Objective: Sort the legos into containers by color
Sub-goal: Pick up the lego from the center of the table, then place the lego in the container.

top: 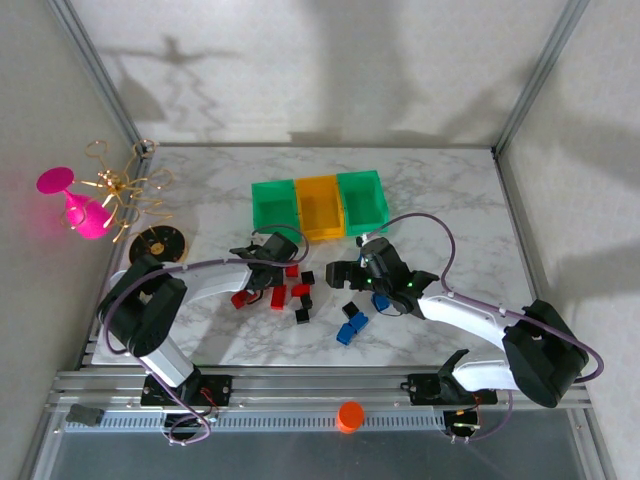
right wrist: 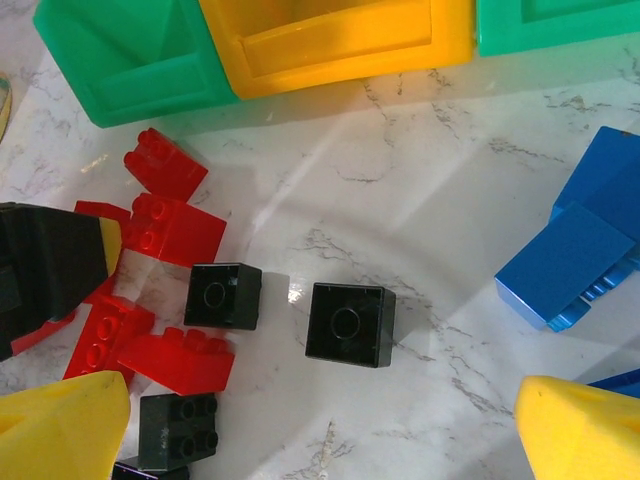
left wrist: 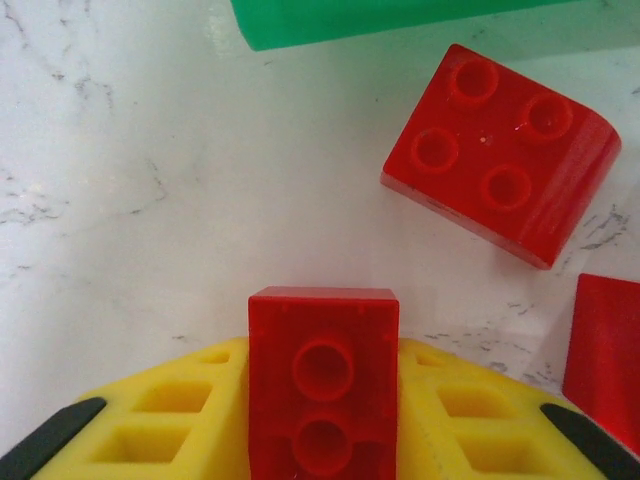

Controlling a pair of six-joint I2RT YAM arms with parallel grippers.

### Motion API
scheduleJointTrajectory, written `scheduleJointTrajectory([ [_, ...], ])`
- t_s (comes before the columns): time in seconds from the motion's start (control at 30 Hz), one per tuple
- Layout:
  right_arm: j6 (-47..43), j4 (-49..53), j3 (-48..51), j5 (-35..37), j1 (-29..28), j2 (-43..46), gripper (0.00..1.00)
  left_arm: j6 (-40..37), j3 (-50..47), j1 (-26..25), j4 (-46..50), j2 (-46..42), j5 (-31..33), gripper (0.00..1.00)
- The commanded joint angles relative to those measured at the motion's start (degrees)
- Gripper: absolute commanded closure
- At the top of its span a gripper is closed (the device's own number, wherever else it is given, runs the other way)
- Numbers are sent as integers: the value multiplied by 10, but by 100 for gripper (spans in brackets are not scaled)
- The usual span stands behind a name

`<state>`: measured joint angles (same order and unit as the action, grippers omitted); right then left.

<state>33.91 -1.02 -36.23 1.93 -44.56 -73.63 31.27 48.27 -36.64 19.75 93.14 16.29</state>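
My left gripper [top: 272, 258] is clamped on a small red plastic two-stud brick [left wrist: 322, 375]. The brick sits between my yellow ribbed finger pads [left wrist: 170, 420] with its studs facing the wrist camera. I cannot tell whether it is off the white marble-patterned table [top: 450, 220] or resting on it.

Just ahead of this hand and to its right lies a red four-stud brick [left wrist: 500, 150], turned at an angle and apart from the one I hold. Another red piece [left wrist: 605, 360] sits close beside my right pad. Farther ahead is the wall of the left green bin [left wrist: 400, 20].

That bin belongs to the row of three open plastic bins [top: 320, 205]: green, yellow-orange, green, joined side by side beyond both hands.

My right gripper [right wrist: 320, 440] has its jaws spread wide and holds nothing. Just ahead of it, between the lines of its fingers, lie two black bricks [right wrist: 349, 323], near each other but not touching. To its left is a cluster of red bricks [right wrist: 178, 230], with a black four-stud brick [right wrist: 178, 430] beside my left fingertip. To its right lie blue bricks [right wrist: 580, 260], stacked or overlapping.
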Motion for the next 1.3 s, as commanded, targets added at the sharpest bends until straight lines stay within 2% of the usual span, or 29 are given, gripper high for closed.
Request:
scheduleJointTrajectory([
  [0.0, 5, 4, -24, 12, -6, 10, 1, 5, 2, 2, 24, -46, 4, 71],
  [0.17, 7, 17, -49, 26, -4, 10, 1, 3, 32, 3, 50, -81, 31, 72],
  [0.33, 3, 9, -79, 34, 1, -1, 1, -11, 103, 12, 51, -66, 42, 72],
  [0.7, 1, -26, -87, 27, 38, -22, 1, -23, 279, 61, 29, 100, 38, 74],
  [1.0, -6, -35, -73, 30, 45, -26, 1, -33, 368, 97, 13, 201, 43, 73],
  [1.13, -6, -39, -68, 30, 45, -27, 1, -40, 397, 99, 21, 235, 38, 70],
  [1.27, -9, -39, -70, 30, 45, -28, 1, -41, 415, 99, 29, 257, 34, 62],
])
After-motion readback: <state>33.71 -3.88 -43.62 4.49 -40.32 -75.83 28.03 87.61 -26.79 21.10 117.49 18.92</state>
